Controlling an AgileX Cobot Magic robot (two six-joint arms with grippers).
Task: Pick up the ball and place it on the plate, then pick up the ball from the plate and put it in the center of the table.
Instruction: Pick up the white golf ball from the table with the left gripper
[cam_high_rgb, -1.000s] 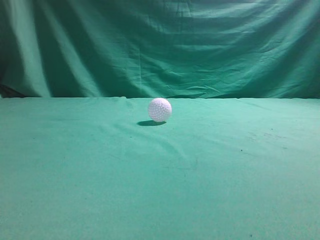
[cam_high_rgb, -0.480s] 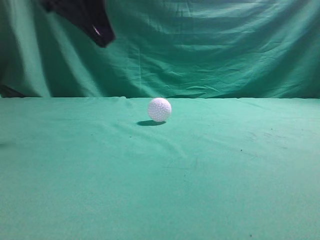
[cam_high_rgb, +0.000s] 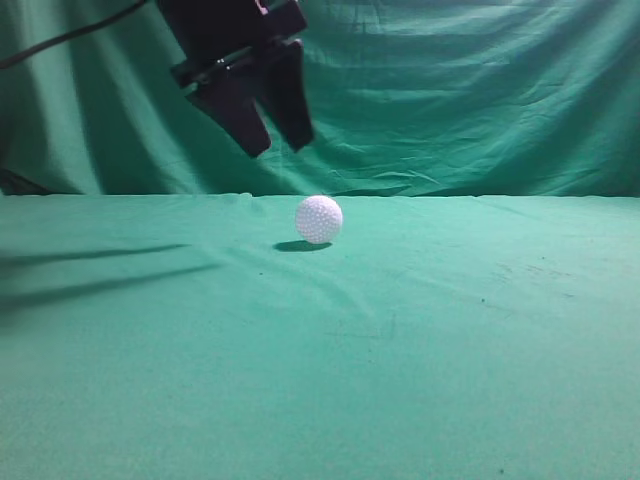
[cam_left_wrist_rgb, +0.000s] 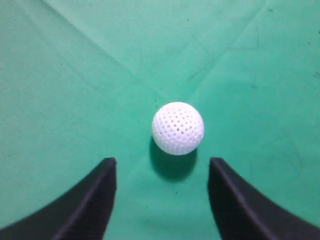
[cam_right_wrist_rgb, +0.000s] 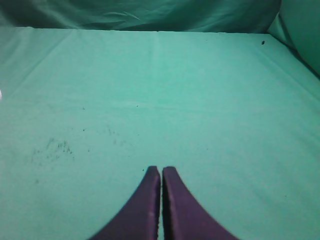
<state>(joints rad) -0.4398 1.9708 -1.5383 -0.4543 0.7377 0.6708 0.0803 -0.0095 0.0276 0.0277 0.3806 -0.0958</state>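
The ball (cam_left_wrist_rgb: 178, 128) is seen on the worktop (cam_left_wrist_rgb: 75, 75), untouched, just ahead of the wide-spread left pincer (cam_left_wrist_rgb: 162, 170).

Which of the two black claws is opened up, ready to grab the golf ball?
The left gripper: its fingers stand wide apart above the golf ball. The right gripper has its fingers pressed together over bare green table.
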